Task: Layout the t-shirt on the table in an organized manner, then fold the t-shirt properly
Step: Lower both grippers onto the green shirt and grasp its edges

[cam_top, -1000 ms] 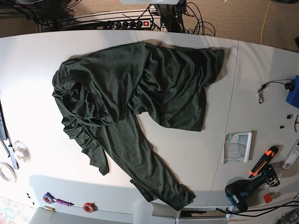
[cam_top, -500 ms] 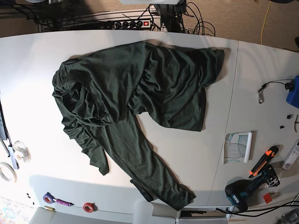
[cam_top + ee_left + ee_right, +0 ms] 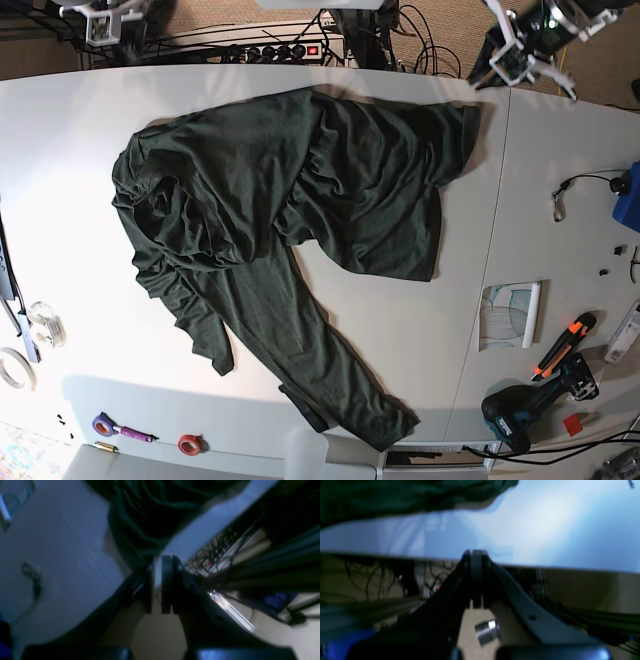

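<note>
The dark green t-shirt [image 3: 300,200] lies crumpled across the middle of the desk [image 3: 70,180], with 1 long part trailing to the near edge. Both hands hang by the far edge, holding nothing: the right hand [image 3: 473,580] is clenched, the left hand [image 3: 157,585] open just a crack. I think laying it flat has not started. Next, each hand needs to open wide and pinch an edge.

By the desk [image 3: 60,200]'s lower right corner in the base view lie a drill [image 3: 520,412], an orange knife [image 3: 562,345] and a curled paper [image 3: 505,315]. Near the lower left corner sit a purple marker [image 3: 120,428] and a red tape roll [image 3: 188,443].
</note>
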Robot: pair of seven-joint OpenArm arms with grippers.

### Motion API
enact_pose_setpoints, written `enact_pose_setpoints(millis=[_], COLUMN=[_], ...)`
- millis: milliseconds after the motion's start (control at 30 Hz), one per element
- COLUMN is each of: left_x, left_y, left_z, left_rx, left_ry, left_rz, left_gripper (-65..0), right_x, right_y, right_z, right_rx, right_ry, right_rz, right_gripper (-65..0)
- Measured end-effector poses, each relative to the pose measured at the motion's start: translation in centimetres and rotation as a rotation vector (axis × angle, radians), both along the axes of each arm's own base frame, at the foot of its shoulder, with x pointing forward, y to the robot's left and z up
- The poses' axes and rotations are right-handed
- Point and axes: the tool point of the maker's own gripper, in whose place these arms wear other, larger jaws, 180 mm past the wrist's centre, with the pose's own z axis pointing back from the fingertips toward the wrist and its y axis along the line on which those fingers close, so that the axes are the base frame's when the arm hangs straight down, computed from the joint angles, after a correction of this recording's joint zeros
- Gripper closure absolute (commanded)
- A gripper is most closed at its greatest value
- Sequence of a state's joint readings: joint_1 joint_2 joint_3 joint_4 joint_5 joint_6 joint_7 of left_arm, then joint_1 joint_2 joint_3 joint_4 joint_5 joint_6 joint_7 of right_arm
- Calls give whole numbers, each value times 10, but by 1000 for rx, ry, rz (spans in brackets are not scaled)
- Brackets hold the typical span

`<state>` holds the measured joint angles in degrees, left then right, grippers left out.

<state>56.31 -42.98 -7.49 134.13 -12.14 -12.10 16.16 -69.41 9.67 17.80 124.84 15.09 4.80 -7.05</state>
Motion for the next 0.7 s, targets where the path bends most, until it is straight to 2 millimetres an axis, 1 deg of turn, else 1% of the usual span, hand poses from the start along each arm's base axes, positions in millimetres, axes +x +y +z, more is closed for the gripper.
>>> enact_pose_setpoints(millis=[100, 233, 300, 333, 433, 533, 667, 700], left_x=[31, 56, 70, 75, 81, 93, 103, 108], left_y=[0, -6, -5, -3, 10, 24, 40, 42], left_z=[15, 31, 40, 41, 18, 2, -25, -28], left_rx=[-13, -56, -66, -74, -42, -31, -28, -39], left_ry=[-111, -200, -252, -270, -223, -210, -167, -173], left_rz=[28, 65, 88, 93, 132, 182, 262, 280], left_gripper=[-62, -62, -62, -62, -62, -62, -62, -62], right_x=[38, 77, 93, 99, 114, 127, 137, 138], right_y=[1, -2, -2, -3, -3, -4, -4, -5], right_z=[13, 32, 42, 46, 56, 67, 75, 76], right_rx=[-8, -35, -45, -52, -64, -78, -108, -127], right_ry=[-117, -236, -286, -307, -352, -401, -436, -439], right_rz=[36, 71, 91, 94, 115, 117, 126, 126], right_gripper=[0, 0, 0, 0, 0, 0, 0, 0])
